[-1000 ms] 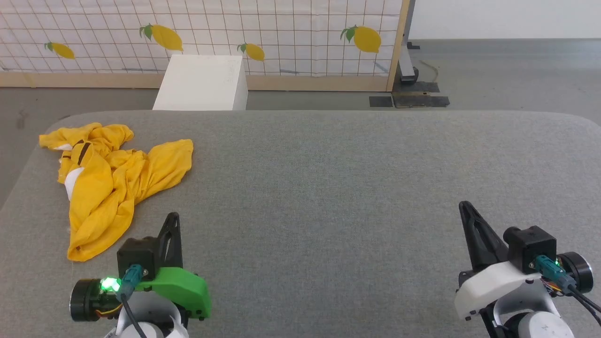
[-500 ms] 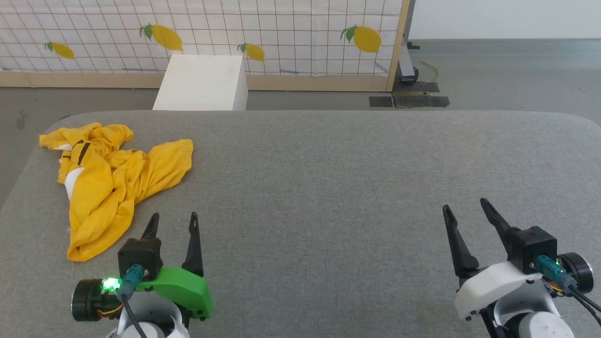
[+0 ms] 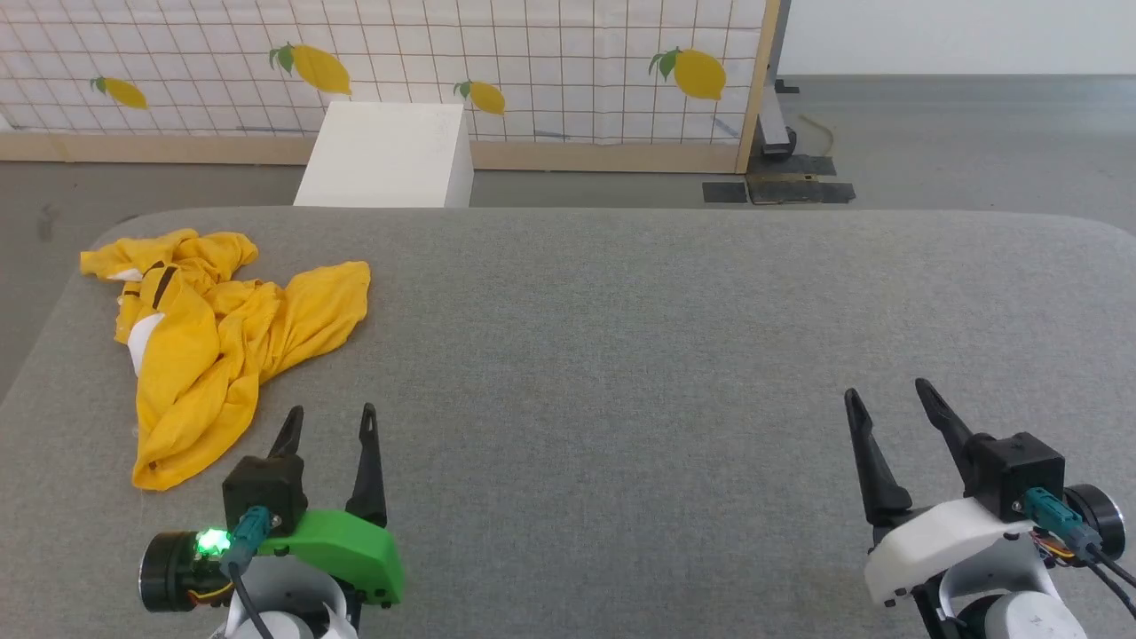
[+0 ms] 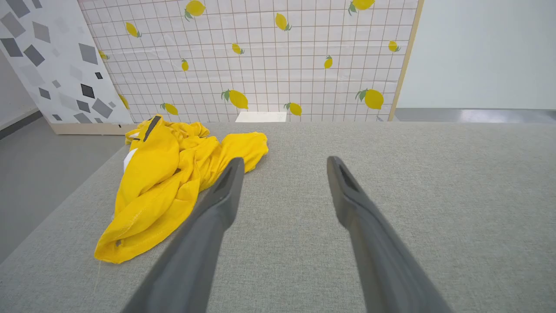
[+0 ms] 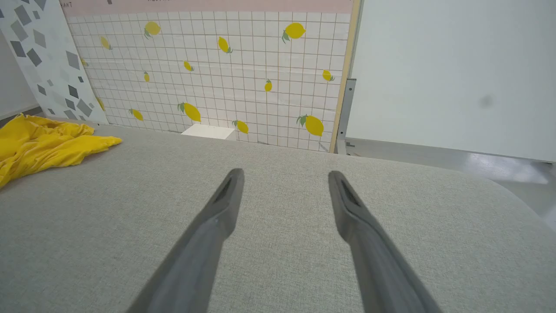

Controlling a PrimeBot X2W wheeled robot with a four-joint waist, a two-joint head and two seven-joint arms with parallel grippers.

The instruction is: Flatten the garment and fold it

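- Head view: you have the garment (image 3: 204, 337), a mustard-yellow T-shirt, crumpled in a heap at the far left of the grey table (image 3: 621, 355), with a black stripe and a white patch showing.
- Same view: your left gripper (image 3: 332, 410) sits at lower left, fingers spread wide and holding nothing, just beside the garment's near end. Your right gripper (image 3: 887, 389) sits at lower right, equally wide and empty, well apart from the cloth.
- Beyond the table: a white box (image 3: 386, 151) before a lemon-print panel (image 3: 532, 62).
- Left wrist view: you see both fingers parted over bare table, garment lying ahead to their left.
- Right wrist view: fingers parted, garment at the far left edge.
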